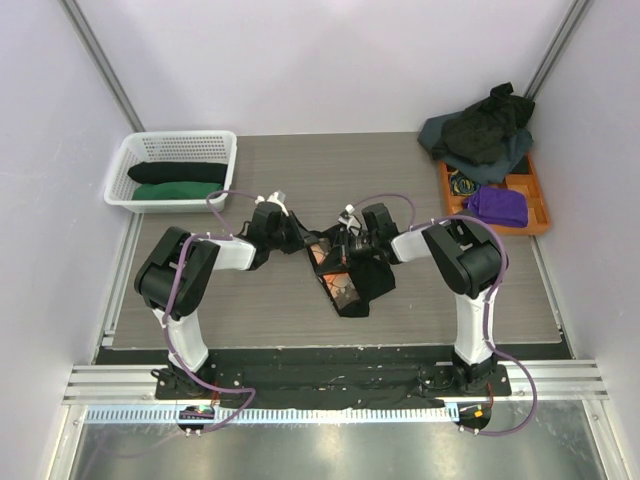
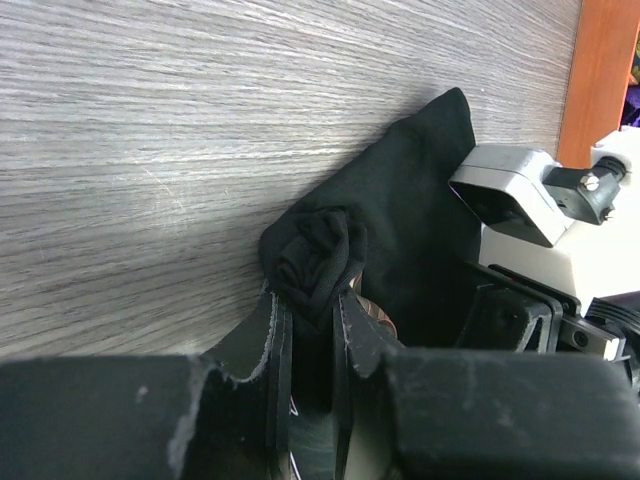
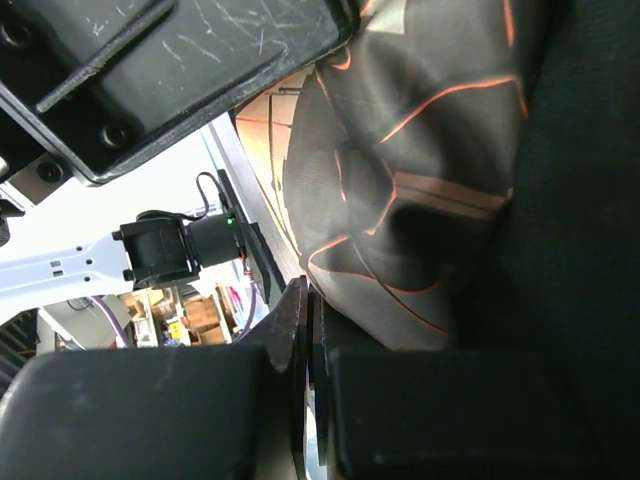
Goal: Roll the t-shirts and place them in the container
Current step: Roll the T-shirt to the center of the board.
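Observation:
A black t-shirt [image 1: 362, 285] with an orange and grey print lies partly folded under my two grippers on the middle of the table. My left gripper [image 1: 298, 238] is shut on a twisted wad of its black cloth [image 2: 318, 255], pinched between the fingertips of the left gripper [image 2: 310, 296]. From the other side my right gripper [image 1: 338, 245] is shut on the shirt's printed part [image 3: 420, 170], with the cloth running out of the jaws of the right gripper [image 3: 312, 300]. More t-shirts [image 1: 482, 132], dark and slate grey, lie piled at the back right.
A white basket [image 1: 140, 150] at the back left holds a rolled black shirt [image 1: 178, 172] and a rolled green one [image 1: 178, 191]. An orange tray [image 1: 538, 200] at the right carries a purple cloth [image 1: 497, 206] and part of the pile.

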{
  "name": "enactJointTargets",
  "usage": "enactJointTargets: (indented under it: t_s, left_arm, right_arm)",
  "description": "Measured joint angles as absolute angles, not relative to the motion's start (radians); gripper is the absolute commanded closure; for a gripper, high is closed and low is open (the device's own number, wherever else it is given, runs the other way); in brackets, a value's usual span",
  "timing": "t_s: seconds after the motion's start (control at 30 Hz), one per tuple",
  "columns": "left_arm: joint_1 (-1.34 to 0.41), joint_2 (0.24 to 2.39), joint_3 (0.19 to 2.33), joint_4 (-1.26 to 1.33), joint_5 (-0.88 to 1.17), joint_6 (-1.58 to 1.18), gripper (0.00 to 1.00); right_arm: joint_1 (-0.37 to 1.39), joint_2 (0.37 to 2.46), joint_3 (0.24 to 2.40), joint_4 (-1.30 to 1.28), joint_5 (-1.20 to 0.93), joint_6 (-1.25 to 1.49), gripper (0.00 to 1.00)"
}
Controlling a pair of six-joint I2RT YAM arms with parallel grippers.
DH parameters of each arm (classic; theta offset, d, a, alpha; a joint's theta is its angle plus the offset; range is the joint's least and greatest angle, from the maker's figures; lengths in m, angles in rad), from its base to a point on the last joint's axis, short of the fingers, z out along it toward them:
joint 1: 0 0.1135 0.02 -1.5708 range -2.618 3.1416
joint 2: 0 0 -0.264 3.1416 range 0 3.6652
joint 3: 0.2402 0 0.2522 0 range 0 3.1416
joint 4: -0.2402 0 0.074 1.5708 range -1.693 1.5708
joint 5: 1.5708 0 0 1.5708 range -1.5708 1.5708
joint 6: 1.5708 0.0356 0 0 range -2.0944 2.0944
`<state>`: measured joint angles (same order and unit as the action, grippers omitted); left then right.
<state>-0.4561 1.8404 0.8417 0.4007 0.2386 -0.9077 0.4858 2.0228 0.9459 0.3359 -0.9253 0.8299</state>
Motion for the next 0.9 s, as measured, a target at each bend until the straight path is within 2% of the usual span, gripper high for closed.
enactJointTargets:
  t_s: [0.13, 0.47, 0.57, 0.73, 0.9]
  left_arm:
    - [-0.456, 1.840, 0.844, 0.399, 0.239, -0.907, 1.00]
    - [-0.455, 1.840, 0.847, 0.390, 0.239, -0.905, 1.00]
    - [-0.455, 1.837, 0.847, 0.385, 0.239, -0.904, 1.00]
    - [-0.456, 1.836, 0.847, 0.383, 0.240, -0.904, 1.00]
    - [-0.456, 1.829, 0.847, 0.375, 0.239, -0.900, 1.00]
  right_arm:
    - [0.486, 1.986, 0.943, 0.286, -0.897, 0.799, 0.99]
    - [0.480, 1.672, 0.876, 0.154, -0.844, 0.728, 0.99]
    - [0.480, 1.688, 0.817, 0.180, -0.845, 0.723, 0.99]
    - [0.480, 1.838, 0.733, 0.236, -0.872, 0.738, 0.99]
    - [0.483, 1.835, 0.727, 0.268, -0.882, 0.729, 0.99]
